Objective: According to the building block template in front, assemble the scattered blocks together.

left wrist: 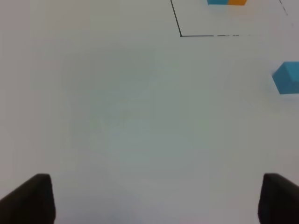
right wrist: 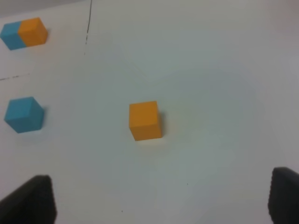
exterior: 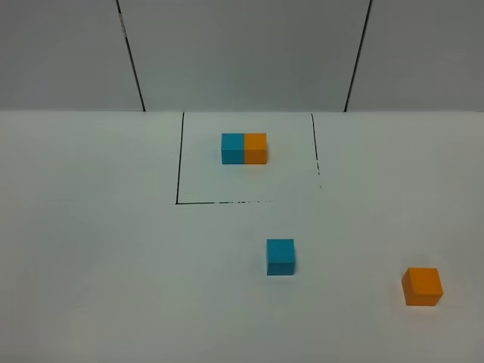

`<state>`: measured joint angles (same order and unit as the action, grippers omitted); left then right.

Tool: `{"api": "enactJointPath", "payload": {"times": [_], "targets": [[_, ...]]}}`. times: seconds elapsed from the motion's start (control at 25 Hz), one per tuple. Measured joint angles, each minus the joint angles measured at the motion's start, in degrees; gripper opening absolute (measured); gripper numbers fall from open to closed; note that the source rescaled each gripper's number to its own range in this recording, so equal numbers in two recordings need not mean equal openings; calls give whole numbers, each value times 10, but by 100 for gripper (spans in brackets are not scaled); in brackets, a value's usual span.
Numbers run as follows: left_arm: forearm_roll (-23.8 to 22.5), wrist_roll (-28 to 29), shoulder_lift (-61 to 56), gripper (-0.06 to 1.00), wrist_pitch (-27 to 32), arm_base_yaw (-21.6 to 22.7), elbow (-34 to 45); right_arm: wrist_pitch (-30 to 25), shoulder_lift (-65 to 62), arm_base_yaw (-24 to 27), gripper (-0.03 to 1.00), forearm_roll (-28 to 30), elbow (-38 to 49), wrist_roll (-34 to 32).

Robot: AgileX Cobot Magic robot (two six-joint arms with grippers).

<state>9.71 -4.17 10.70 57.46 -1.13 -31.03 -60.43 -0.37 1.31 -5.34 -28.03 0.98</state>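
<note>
The template (exterior: 243, 148), a blue cube joined to an orange cube, stands inside the black outlined square at the back; it also shows in the right wrist view (right wrist: 24, 33) and at the edge of the left wrist view (left wrist: 226, 2). The loose blue cube (exterior: 280, 256) sits in the middle of the table, also in the left wrist view (left wrist: 287, 77) and the right wrist view (right wrist: 24, 114). The loose orange cube (exterior: 422, 286) sits apart at the right, also in the right wrist view (right wrist: 145, 120). My left gripper (left wrist: 159, 200) and right gripper (right wrist: 161, 200) are open and empty; neither shows in the high view.
A black outlined square (exterior: 178, 178) marks the table (exterior: 91, 249) around the template. A grey panelled wall (exterior: 242, 53) rises behind the table.
</note>
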Motion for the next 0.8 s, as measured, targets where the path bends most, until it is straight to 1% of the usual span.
{"api": "enactJointPath", "payload": {"times": [0.24, 0.32, 0.48, 0.6, 0.8], "targets": [[0, -4, -74, 74, 36, 0, 18, 0, 0, 0, 82, 0, 0, 0], [0, -5, -102, 71, 38, 0, 20, 0, 0, 0, 82, 0, 0, 0], [0, -5, -110, 64, 39, 0, 21, 0, 0, 0, 82, 0, 0, 0], [0, -5, -111, 62, 39, 0, 21, 0, 0, 0, 82, 0, 0, 0], [0, -5, -112, 61, 39, 0, 21, 0, 0, 0, 82, 0, 0, 0]]}}
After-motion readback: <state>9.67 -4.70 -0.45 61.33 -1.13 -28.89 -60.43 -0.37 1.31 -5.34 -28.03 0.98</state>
